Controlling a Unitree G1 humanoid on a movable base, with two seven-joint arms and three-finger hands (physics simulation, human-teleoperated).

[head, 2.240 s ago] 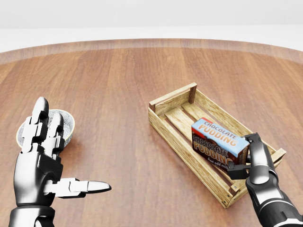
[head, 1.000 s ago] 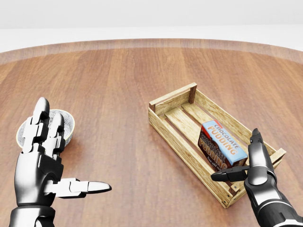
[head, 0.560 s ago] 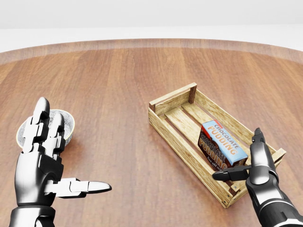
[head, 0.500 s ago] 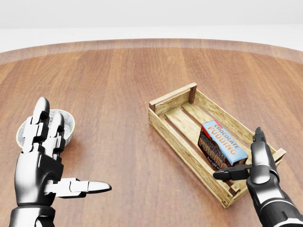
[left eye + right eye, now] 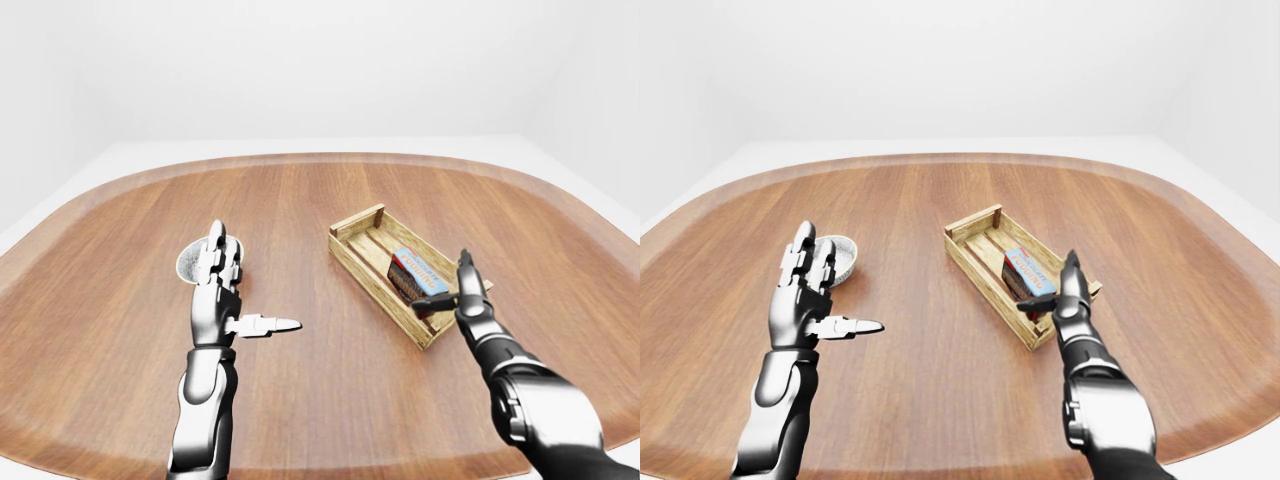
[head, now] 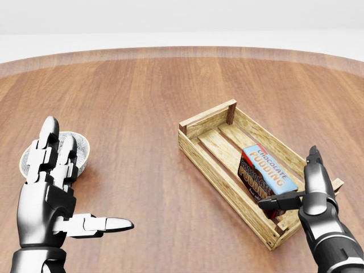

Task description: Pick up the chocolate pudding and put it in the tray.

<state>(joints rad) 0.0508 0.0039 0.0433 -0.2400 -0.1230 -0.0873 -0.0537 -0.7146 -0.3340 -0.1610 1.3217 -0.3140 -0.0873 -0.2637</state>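
Note:
The chocolate pudding box (image 6: pixel 264 173), blue, red and brown, lies tilted inside the wooden slatted tray (image 6: pixel 209 128) at the head view's right. My right hand (image 6: pixel 297 190) is open at the tray's lower right end, fingers upright and thumb pointing left just below the box, apart from it. My left hand (image 6: pixel 71 202) is open and empty at the lower left, fingers up, thumb pointing right.
A small grey bowl (image 6: pixel 79 147) sits on the wooden table (image 6: pixel 142 102) behind my left hand's fingers. The round table's edge (image 5: pixel 300 158) curves across the top of the eye views, with white floor beyond.
My right hand let go of the pudding box, which dropped into the tray. The open hand has since drifted slightly right, away from the box. The left hand has not moved.

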